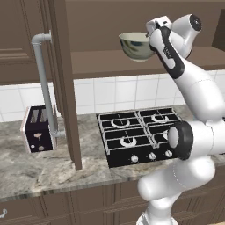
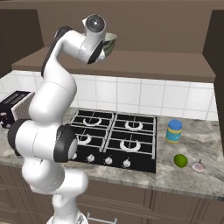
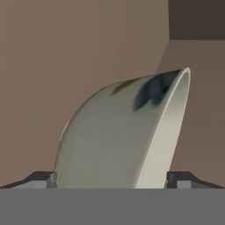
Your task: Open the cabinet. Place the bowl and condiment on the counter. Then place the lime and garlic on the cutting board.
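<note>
My arm rises from the base, bends at the elbow above the stovetop (image 1: 136,136) and reaches up and back into the open cabinet (image 1: 66,83), wrist turned so that my hand points at the shelf. My gripper (image 3: 112,178) stands spread as wide as it goes, one fingertip (image 3: 41,179) on each side of the bowl (image 3: 123,132) — the bowl's outer wall lies between them, its rim turned to the right in the hand view, but I cannot tell whether the pads press it or merely flank it. From the base the bowl (image 1: 137,45) is up at shelf height inside the cabinet, just in front of my hand; whether it rests on the shelf or hangs clear I cannot tell. The condiment (image 2: 174,131) stands on the counter (image 2: 192,179) right of the stovetop, near the backsplash — the lime (image 2: 180,160) lies nearer the front edge, with the garlic (image 2: 199,166) just beside it. A toaster (image 1: 38,128) sits on the counter left of the open door.
</note>
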Controlling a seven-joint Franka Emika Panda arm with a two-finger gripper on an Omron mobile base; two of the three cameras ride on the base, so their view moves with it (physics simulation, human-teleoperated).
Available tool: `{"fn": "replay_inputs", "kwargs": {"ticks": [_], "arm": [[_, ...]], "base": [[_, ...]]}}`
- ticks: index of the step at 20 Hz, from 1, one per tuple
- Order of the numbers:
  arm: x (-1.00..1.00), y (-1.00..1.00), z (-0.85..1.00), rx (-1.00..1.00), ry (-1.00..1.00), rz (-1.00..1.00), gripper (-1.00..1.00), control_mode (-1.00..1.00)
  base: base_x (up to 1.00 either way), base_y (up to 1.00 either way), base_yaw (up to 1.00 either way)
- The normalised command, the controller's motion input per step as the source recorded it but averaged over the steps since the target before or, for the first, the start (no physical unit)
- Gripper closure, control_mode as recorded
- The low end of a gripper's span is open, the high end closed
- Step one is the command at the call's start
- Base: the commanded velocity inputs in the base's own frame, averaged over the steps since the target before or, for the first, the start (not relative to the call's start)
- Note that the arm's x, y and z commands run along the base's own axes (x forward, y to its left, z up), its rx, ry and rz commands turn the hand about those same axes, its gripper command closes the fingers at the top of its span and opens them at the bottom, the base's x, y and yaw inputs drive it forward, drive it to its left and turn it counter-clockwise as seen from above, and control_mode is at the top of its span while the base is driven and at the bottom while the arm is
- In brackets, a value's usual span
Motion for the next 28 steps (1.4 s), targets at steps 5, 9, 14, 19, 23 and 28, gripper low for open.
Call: {"fn": "replay_inputs", "kwargs": {"ticks": [5,9,14,19,23,28], "arm": [[0.13,0.00,0.00,0.00,0.05,0.00,-1.00,-1.00],[0.14,0.00,0.00,0.00,0.06,0.00,-1.00,-1.00],[0.11,0.00,-0.01,0.00,0.06,0.01,-1.00,-1.00],[0.00,0.00,-0.02,-0.03,0.11,0.01,-1.00,-1.00],[0.00,0.00,-0.03,-0.05,0.12,0.01,-1.00,-1.00],[0.02,0.00,-0.04,-0.04,0.12,0.00,-1.00,-1.00]], "base": [[0.00,0.00,0.00],[0.00,0.00,0.00],[0.00,0.00,0.00],[0.00,0.00,0.00],[0.00,0.00,0.00],[0.00,0.00,0.00]]}}
